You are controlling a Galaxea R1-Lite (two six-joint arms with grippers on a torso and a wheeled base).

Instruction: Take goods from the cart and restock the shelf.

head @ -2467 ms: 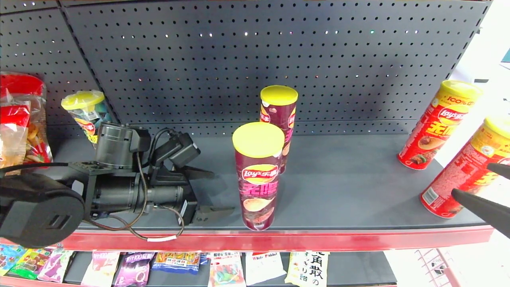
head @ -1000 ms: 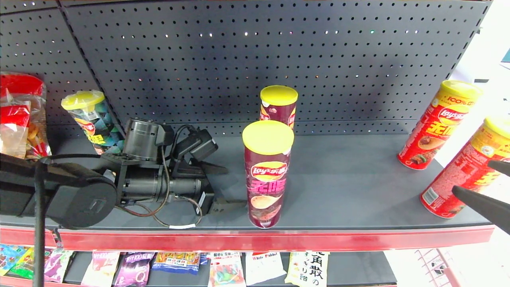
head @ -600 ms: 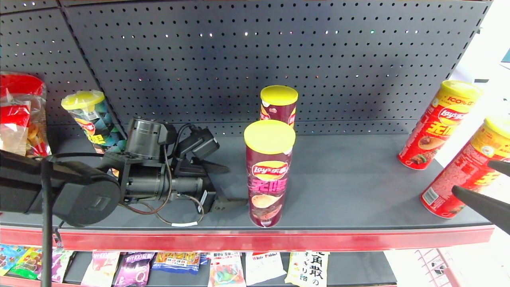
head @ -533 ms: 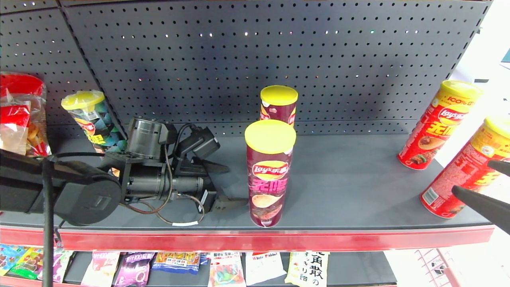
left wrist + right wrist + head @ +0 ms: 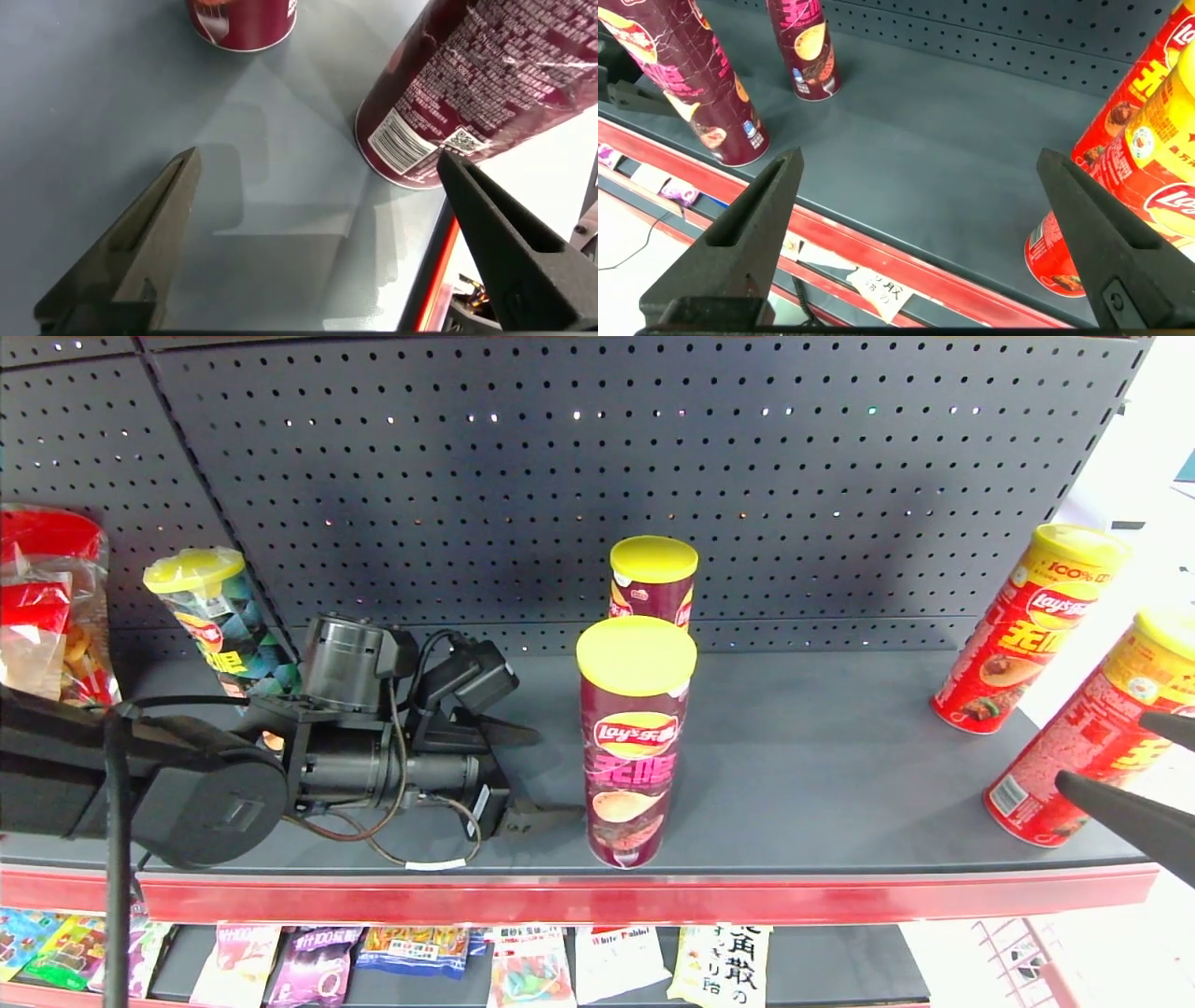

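Note:
A maroon chip can [image 5: 635, 747] with a yellow lid stands upright near the front edge of the grey shelf [image 5: 822, 775]. A second maroon can [image 5: 653, 581] stands right behind it. My left gripper [image 5: 558, 775] lies low on the shelf just left of the front can, open, its lower fingertip at the can's side. In the left wrist view the gripper [image 5: 318, 159] holds nothing; the front can [image 5: 476, 75] is beside one finger and the back can [image 5: 243, 23] is farther off. My right gripper [image 5: 1102, 751] is open in front of a red can [image 5: 1092, 737].
Another red can [image 5: 1027, 625] stands at the back right. A blue-patterned can [image 5: 210, 607] and snack bags [image 5: 47, 607] sit at the far left. The shelf has a red front lip [image 5: 653, 898], with packets [image 5: 420, 952] on the shelf below. Bare shelf lies between the maroon and red cans.
My left gripper has slid to the right along the shelf, and the front maroon can has shifted right with it. The right gripper has stayed put.

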